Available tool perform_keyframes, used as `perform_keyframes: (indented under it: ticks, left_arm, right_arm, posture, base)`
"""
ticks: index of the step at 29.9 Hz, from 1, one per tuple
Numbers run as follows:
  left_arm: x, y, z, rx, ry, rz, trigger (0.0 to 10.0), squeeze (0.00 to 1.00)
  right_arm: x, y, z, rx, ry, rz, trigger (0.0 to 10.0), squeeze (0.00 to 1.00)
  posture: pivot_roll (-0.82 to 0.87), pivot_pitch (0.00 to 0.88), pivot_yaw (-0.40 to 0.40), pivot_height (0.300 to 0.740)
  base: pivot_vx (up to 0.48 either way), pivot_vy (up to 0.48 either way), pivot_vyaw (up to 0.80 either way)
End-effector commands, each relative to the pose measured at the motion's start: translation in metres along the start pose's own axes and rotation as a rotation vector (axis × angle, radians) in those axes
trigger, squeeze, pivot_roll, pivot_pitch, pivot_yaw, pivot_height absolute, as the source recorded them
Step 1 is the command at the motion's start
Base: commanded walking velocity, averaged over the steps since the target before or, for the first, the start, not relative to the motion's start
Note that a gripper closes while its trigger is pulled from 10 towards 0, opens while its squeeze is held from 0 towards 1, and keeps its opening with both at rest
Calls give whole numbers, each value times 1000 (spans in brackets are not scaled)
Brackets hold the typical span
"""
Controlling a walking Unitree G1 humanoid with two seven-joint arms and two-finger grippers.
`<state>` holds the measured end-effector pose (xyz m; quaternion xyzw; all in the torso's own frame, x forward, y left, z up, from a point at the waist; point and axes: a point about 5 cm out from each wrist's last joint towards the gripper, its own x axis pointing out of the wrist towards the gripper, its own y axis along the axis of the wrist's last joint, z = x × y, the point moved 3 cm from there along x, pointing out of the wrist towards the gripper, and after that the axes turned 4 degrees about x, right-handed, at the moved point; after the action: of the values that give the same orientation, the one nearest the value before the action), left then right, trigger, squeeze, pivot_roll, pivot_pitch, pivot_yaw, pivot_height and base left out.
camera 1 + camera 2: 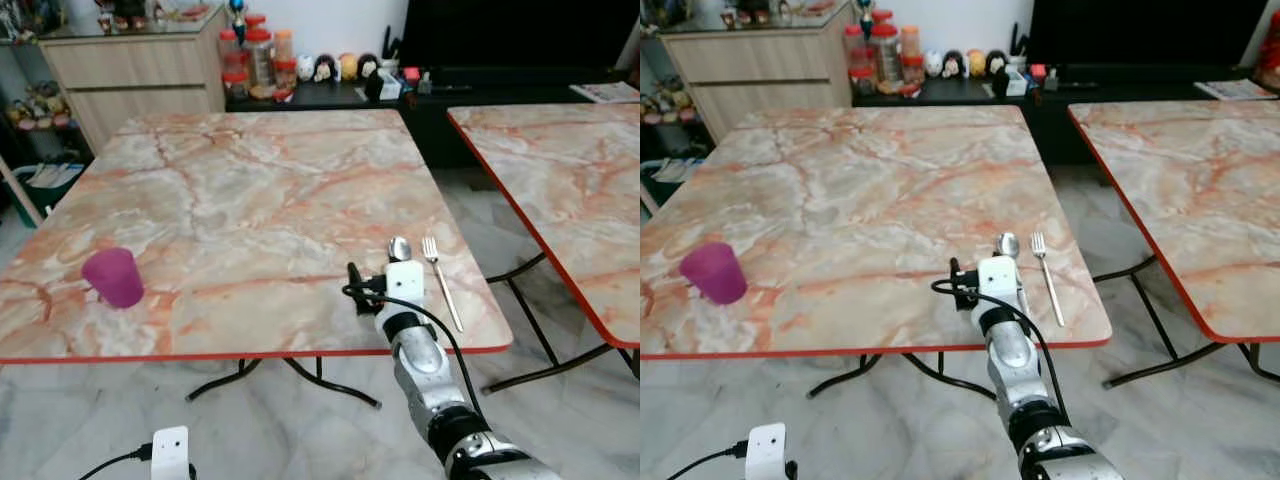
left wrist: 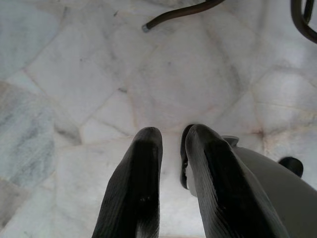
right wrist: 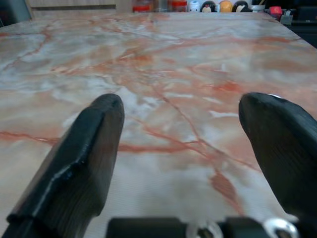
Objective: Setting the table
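Right gripper, lower centre of the head views, is hovering low over the marble table with its fingers spread wide and nothing between them. Left gripper is hanging over the floor, fingers nearly together. Purple cup is sitting at lower left. Fork and spoon are lying side by side just beyond the right wrist.
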<state>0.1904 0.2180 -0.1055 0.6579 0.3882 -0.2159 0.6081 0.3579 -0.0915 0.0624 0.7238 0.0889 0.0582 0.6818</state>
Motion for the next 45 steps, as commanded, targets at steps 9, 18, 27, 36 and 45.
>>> perform_keyframes:
  ticks: [9,18,27,36,45]
  left_arm:
    - [0,-1,-3,-4,4,-12,10000,0]
    - [0,-3,-3,-4,2,-15,10000,0]
    - [0,-4,-2,-2,-9,-19,10000,0]
    - [0,-4,0,7,-22,-20,10000,0]
    - [0,-3,0,4,-23,-19,10000,0]
  right_arm:
    - [5,7,1,-5,-2,12,10000,0]
    - [8,11,3,8,-20,15,10000,0]
    - [12,17,28,-36,-106,-8,10000,0]
    - [8,15,63,-72,-219,-64,10000,0]
    - [-6,6,85,-87,-250,-99,10000,0]
  posture:
    - [6,0,-9,709]
    - [10,0,-8,709]
    - [11,0,-10,709]
    - [7,0,-10,709]
    - [-7,0,-7,709]
  base:
    - [0,-58,0]
    - [0,0,0]
    - [0,0,0]
    - [0,0,0]
    - [0,0,0]
